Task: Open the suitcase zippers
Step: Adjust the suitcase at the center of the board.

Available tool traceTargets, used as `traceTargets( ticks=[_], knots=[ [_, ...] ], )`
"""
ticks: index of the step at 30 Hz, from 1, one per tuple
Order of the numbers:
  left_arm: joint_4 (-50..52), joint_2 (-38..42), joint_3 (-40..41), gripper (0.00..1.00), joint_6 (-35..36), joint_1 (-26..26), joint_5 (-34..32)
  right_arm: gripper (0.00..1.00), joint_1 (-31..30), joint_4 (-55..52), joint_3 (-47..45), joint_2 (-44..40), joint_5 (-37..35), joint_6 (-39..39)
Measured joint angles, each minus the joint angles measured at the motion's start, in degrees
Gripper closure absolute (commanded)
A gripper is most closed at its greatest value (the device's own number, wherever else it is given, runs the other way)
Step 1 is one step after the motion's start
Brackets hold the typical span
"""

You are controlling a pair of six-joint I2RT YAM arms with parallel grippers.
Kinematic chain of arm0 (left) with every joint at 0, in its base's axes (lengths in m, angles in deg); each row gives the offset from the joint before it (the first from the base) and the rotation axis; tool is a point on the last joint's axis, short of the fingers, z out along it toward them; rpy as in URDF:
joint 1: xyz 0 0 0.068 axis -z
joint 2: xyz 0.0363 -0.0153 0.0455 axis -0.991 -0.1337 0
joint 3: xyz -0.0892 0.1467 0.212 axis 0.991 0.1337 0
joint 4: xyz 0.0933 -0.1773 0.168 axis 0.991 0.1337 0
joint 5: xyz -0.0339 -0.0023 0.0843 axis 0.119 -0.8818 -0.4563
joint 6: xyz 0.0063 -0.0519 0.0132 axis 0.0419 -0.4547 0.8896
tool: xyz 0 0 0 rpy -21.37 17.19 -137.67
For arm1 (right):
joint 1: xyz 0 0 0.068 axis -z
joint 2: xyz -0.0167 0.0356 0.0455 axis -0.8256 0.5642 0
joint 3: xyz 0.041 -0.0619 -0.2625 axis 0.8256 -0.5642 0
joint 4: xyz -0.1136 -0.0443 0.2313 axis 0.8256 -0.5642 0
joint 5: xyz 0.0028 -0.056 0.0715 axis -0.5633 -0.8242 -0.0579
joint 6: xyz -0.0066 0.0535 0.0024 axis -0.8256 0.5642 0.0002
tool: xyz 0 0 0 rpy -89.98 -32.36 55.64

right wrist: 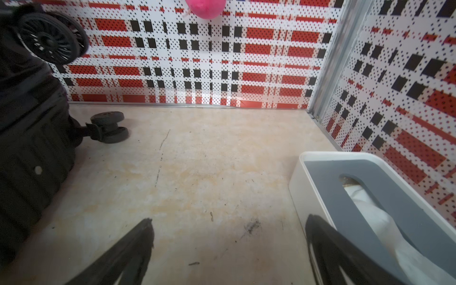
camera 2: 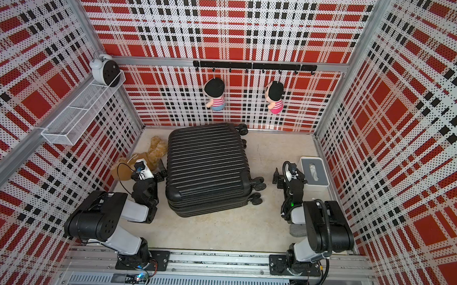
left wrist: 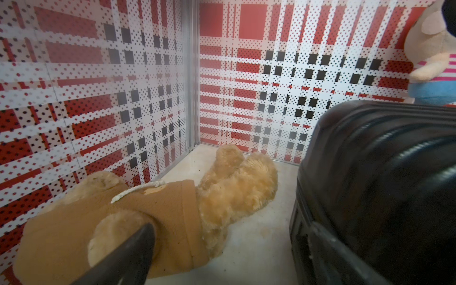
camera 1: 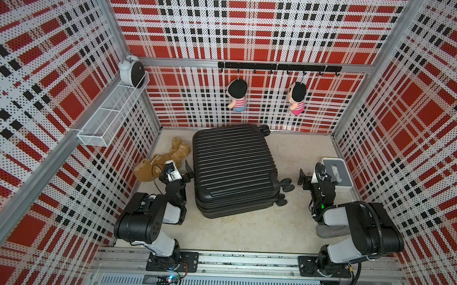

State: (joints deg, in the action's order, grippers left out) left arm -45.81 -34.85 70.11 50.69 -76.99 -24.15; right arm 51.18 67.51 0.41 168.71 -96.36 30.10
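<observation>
The black ribbed suitcase point(camera 1: 234, 164) point(camera 2: 208, 160) lies flat mid-floor, wheels point(camera 1: 286, 185) pointing right. Its zippers follow the dark seam on the side facing me point(camera 1: 235, 208); no pull can be made out. My left gripper point(camera 1: 189, 170) point(left wrist: 232, 229) stands open at the case's left side point(left wrist: 382, 185). One finger point(left wrist: 140, 241) is over the teddy bear, the other is close against the shell. My right gripper point(camera 1: 302, 176) point(right wrist: 229, 222) is open over bare floor, right of the wheels point(right wrist: 108, 127), holding nothing.
A teddy bear in a brown hoodie point(camera 1: 163, 158) point(left wrist: 172, 209) lies between the case and the left wall. A white tissue box point(camera 1: 337, 174) point(right wrist: 370, 197) sits by my right gripper. Grey cloth point(camera 1: 332, 231) lies under the right arm. Two dolls point(camera 1: 237, 94) hang on the back wall.
</observation>
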Motion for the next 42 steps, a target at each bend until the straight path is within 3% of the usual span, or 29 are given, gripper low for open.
traceTargets(
  ticks=[6, 11, 17, 20, 24, 29, 32, 38, 42],
  knots=[
    [0.0, 9.6, 3.3, 0.02, 5.6, 8.9, -12.6, 0.00, -4.7, -5.1, 0.0, -10.8, -2.2, -1.8],
    [2.6, 18.1, 3.2, 0.02, 8.1, 17.3, -22.9, 0.00, -5.6, -11.7, 0.2, -22.1, -1.6, 4.5],
    [15.3, 29.9, -0.7, 0.02, 4.6, 27.6, -29.6, 0.00, -5.5, -28.3, 5.0, -30.8, 0.1, 13.7],
    [29.0, 36.6, -4.9, 0.02, -1.7, 29.6, -31.2, 0.00, -5.5, -35.9, 6.9, -33.2, 0.7, 17.4],
    [48.7, 44.2, -12.1, 0.02, -11.3, 29.4, -28.5, 0.00, -4.8, -43.5, 7.6, -33.7, 3.5, 21.2],
    [65.2, 48.3, -16.7, 0.02, -20.0, 28.9, -23.5, 0.00, -2.4, -47.1, 5.4, -35.4, 10.7, 23.3],
    [71.7, 49.6, -16.0, 0.02, -27.7, 26.9, -20.2, 0.04, -1.4, -47.5, 4.7, -36.2, 14.1, 24.1],
    [78.6, 52.1, -11.0, 0.02, -38.5, 17.6, -7.6, 0.17, -1.0, -43.5, 3.5, -36.8, 25.6, 26.0],
    [82.8, 56.7, -10.6, 0.02, -42.9, 16.7, -3.8, 0.20, -0.9, -43.1, 2.9, -36.7, 30.8, 27.4]
  ],
)
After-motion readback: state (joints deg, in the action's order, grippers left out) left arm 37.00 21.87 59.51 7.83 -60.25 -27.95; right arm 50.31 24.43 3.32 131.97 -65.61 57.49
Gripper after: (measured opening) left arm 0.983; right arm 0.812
